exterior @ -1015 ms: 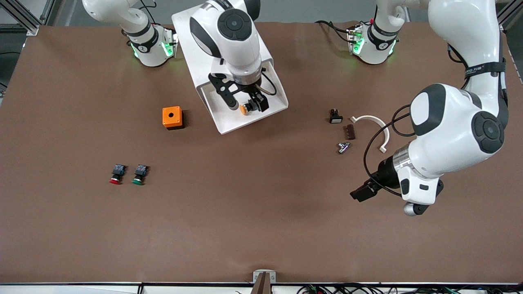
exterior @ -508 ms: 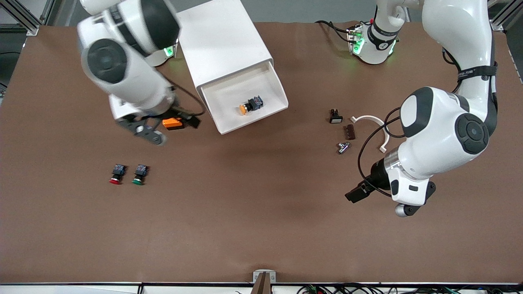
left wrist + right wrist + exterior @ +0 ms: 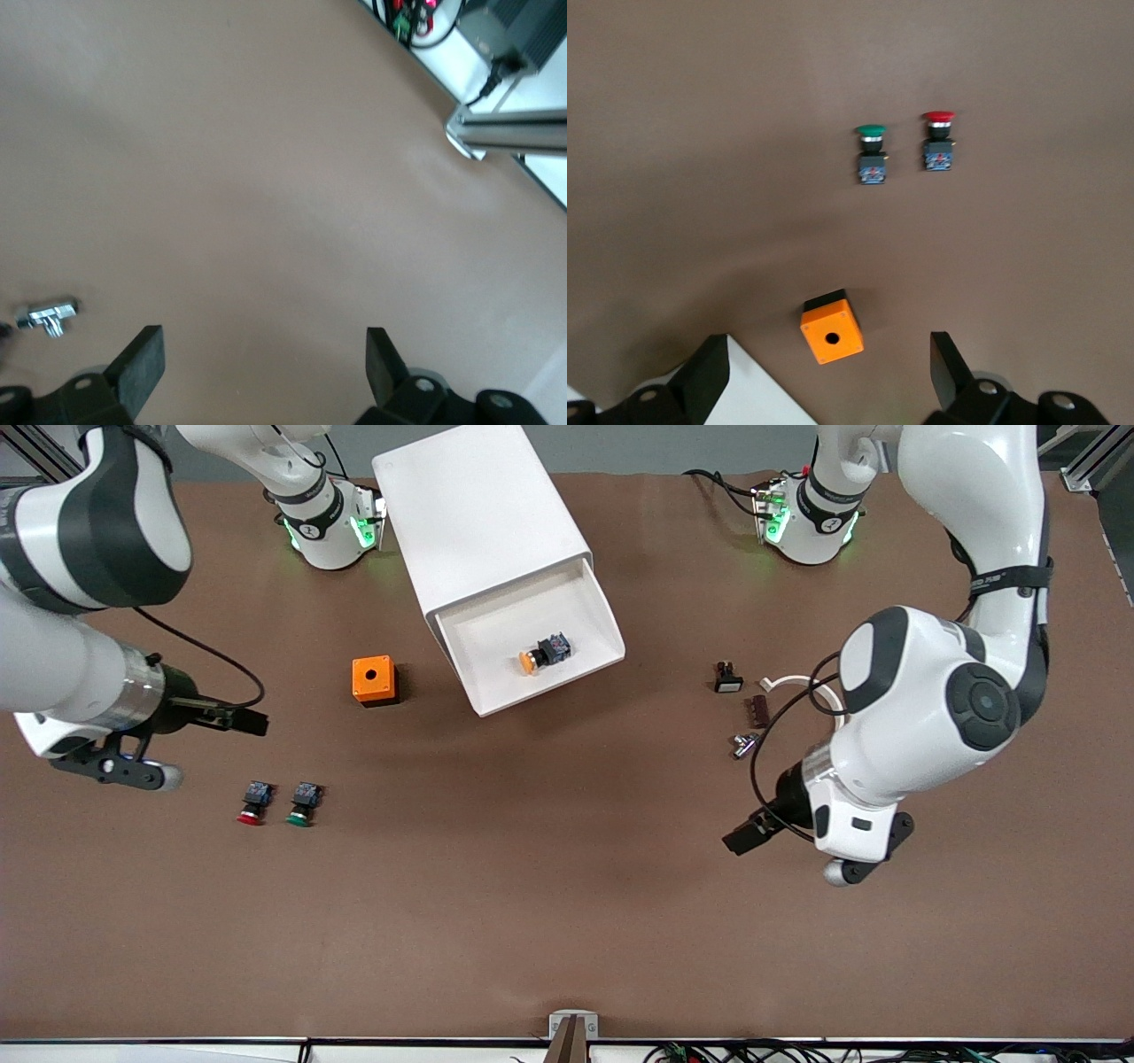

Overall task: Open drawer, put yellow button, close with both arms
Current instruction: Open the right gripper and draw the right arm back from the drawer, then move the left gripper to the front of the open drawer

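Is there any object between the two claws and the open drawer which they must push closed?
Nothing visible blocks the left claw. The left claw reaches the drawer over bare table; the orange box stands between the drawer and the right claw.

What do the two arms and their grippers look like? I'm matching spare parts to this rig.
Both are glossy white jointed arms with black joint bands and round dark caps. The left arm wears a black strap with white lettering; black cables loop to each wrist. The left gripper and right gripper are black, two-fingered. Bases glow green.
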Controlling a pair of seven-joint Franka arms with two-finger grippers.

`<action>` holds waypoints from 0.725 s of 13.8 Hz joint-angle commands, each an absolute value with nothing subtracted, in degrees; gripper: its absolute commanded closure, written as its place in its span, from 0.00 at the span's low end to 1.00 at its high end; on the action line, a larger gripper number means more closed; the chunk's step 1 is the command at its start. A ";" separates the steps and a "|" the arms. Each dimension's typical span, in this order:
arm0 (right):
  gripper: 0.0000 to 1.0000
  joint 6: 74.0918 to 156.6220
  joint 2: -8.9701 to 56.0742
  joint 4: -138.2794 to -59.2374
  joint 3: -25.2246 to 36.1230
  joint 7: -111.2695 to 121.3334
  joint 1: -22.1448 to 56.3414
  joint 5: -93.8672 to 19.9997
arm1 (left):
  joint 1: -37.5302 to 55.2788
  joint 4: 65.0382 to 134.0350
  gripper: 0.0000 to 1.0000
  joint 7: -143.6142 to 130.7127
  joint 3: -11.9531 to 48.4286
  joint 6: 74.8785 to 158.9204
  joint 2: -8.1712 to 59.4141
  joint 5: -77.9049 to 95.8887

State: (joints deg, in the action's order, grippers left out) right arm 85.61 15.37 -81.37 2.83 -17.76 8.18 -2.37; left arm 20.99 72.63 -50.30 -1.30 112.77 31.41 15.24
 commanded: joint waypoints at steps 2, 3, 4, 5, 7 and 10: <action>0.00 86.04 15.91 -81.30 1.41 -11.36 2.04 -1.23 | 23.64 73.04 0.00 -55.37 -1.14 112.68 31.20 13.62; 0.00 86.04 15.91 -81.30 1.49 -9.51 0.98 -1.14 | 23.90 73.04 0.00 -55.63 -1.23 112.68 31.38 13.62; 0.00 86.04 15.91 -81.21 1.49 -6.88 -0.60 -1.14 | 23.82 72.95 0.00 -55.72 -1.23 112.76 31.55 13.80; 0.00 85.96 15.82 -81.21 1.49 -3.98 -2.27 -1.23 | 23.64 72.95 0.00 -55.64 -1.23 112.76 31.47 13.89; 0.00 85.96 15.73 -81.04 1.49 -1.41 -3.95 -0.97 | 23.20 72.95 0.00 -56.25 -1.23 112.68 30.94 13.89; 0.00 85.34 15.65 -78.14 1.50 -1.67 -5.36 -0.97 | 23.20 73.21 0.00 -56.51 -1.49 112.68 31.81 13.71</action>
